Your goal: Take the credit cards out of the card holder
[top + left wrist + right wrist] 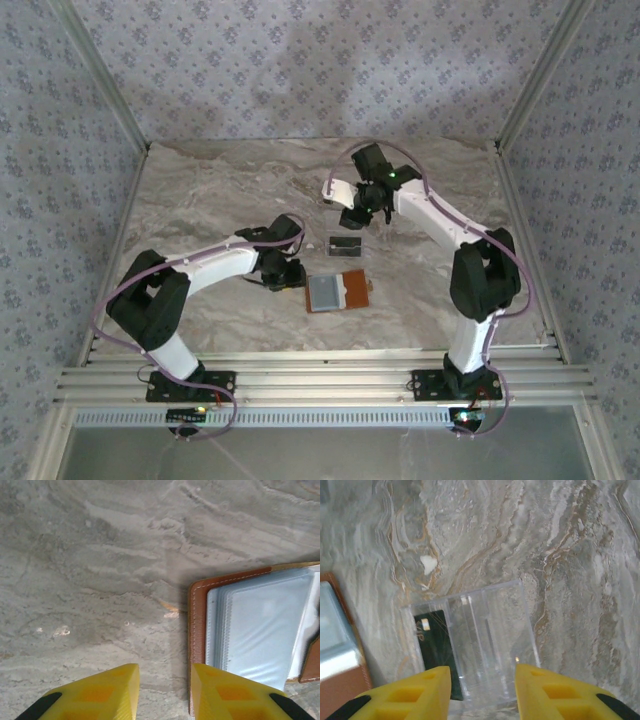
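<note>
The card holder [337, 292] lies open on the table, orange-brown leather with pale grey-blue sleeves [260, 625]. I cannot tell whether a card sits in the sleeves. My left gripper [292, 279] is low at the holder's left edge [197, 625]. Its jaws [165, 672] are open with bare table between them, and the right finger overlaps the leather rim. One dark credit card [436, 652] lies in the front compartment of a clear tray [495, 645]. My right gripper [482, 672] hovers open above that tray [346, 246] with nothing between its fingers.
The marbled tabletop [200, 210] stretches free to the left and back. Patterned walls and metal frame posts [100, 70] bound it on three sides. The right arm's elbow [483, 270] stands at the right.
</note>
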